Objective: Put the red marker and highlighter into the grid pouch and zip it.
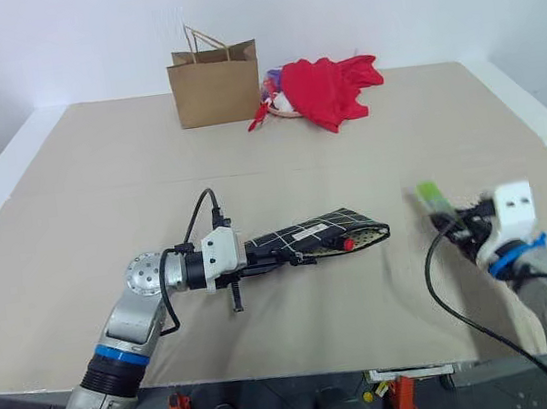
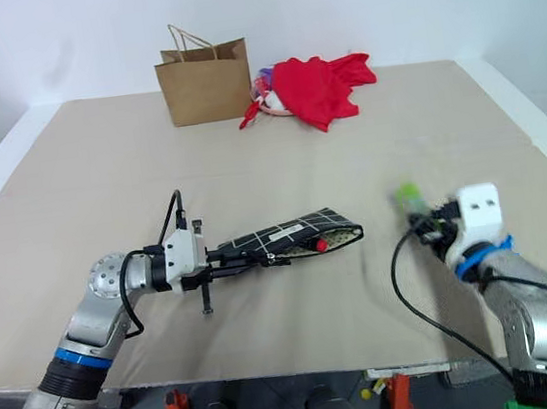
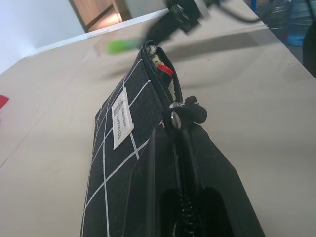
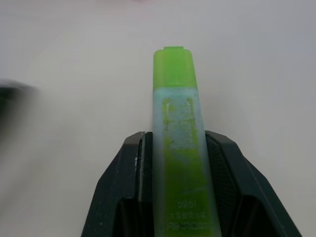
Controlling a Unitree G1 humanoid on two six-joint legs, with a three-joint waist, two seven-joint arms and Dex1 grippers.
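Nearest my head camera are the two arms, so I start at my left: the left hand (image 1: 278, 255) is clenched on the zipper end of the grid pouch (image 1: 322, 231), holding it out level above the desk (image 1: 70, 191) with its long axis running left to right and its open mouth facing the right arm. At that mouth the red marker (image 1: 347, 244) shows, already inside with its tip peeking out. Further right, well apart from the pouch, my right hand (image 4: 173, 143) is grasping the highlighter (image 1: 432, 196), which sticks out forward past the fingers. I judge the highlighter must travel left and swing its long axis in line with the pouch to enter the mouth.
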